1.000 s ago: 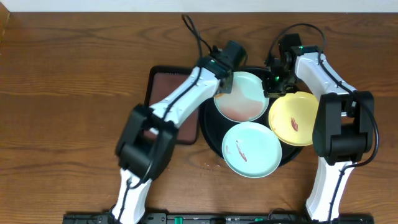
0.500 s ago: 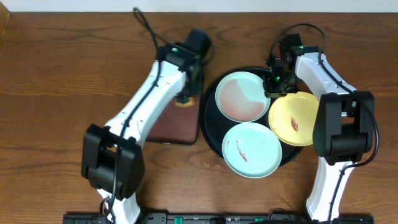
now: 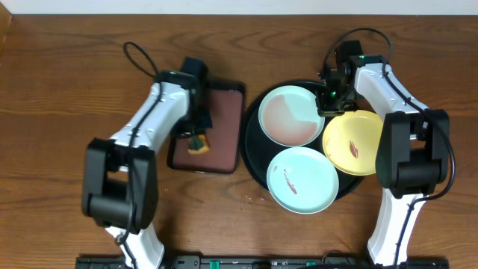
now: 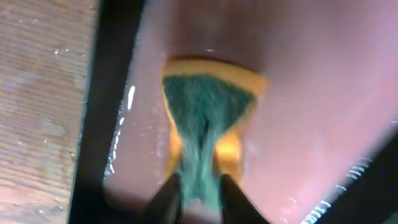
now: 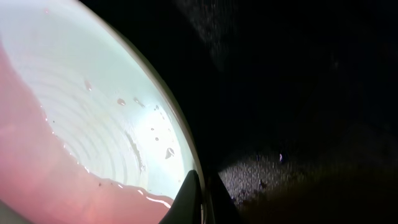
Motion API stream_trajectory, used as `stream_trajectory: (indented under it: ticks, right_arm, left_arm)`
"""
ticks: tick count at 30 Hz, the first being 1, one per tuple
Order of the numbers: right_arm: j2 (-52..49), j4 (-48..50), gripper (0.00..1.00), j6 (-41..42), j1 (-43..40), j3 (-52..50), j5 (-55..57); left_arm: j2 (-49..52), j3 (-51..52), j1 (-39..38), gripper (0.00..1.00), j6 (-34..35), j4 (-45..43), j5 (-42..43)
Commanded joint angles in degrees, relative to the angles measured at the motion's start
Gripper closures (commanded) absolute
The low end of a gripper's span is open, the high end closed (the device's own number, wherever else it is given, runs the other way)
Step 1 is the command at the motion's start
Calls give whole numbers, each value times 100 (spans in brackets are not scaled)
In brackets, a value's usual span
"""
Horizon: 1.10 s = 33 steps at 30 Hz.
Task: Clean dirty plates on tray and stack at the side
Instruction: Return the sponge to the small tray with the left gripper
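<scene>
My left gripper [image 4: 200, 198] is letting go of the sponge [image 4: 208, 106] over the brown tray [image 4: 311, 93]. Rightward of those fingers, the plate with pinkish water sits on the black tray [image 3: 252, 153], its rim clamped by my nearer right gripper [image 5: 198, 198].

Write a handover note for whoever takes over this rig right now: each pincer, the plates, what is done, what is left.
Left pincer: letting go of the sponge, over the small brown tray.
Right pincer: shut on the rim of the far mint plate.
All three plates lie on the black tray; the far mint plate holds pinkish water.
Near mint plate and yellow plate show red smears.
To do: clean those, stack all three at the side; none stacked yet.
</scene>
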State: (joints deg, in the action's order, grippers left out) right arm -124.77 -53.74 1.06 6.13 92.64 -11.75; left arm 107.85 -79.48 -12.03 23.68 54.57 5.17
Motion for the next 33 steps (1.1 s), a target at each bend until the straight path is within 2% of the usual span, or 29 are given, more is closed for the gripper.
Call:
stream_trajectory:
  ticks: [1,4,6,9,11,13,15,23,33]
  right_arm:
    - [133,164,96,59,-61,9,52]
    - [131,389,92,59,-4,-98,55]
    - [131,472,99,59,35,-175,11]
    - [160,487,99,61,72,-144,-31]
    - [275,380,99,142,72,-15,-28]
    - [494,358,99,149,74,79,-31]
    - [852,361,99,140,140,192,-20]
    - [1744,472,99,146,883,299,256]
    - [1751,1386,99,125,2435,295,1648]
  left_arm:
    - [-706,-208,249,70,-96,66,787]
    - [-1178,-208,337,65,-179,149,789]
    - [-1510,-208,352,59,-343,221,789]
    - [-2013,-208,350,46,-459,369,765]
    - [-2312,-208,350,41,-623,466,763]
    - [-2540,-208,350,32,-654,568,667]
    - [-2765,-208,350,18,-654,627,575]
    - [-2909,-208,350,17,-651,625,575]
    - [-2909,-208,350,16,-651,625,575]
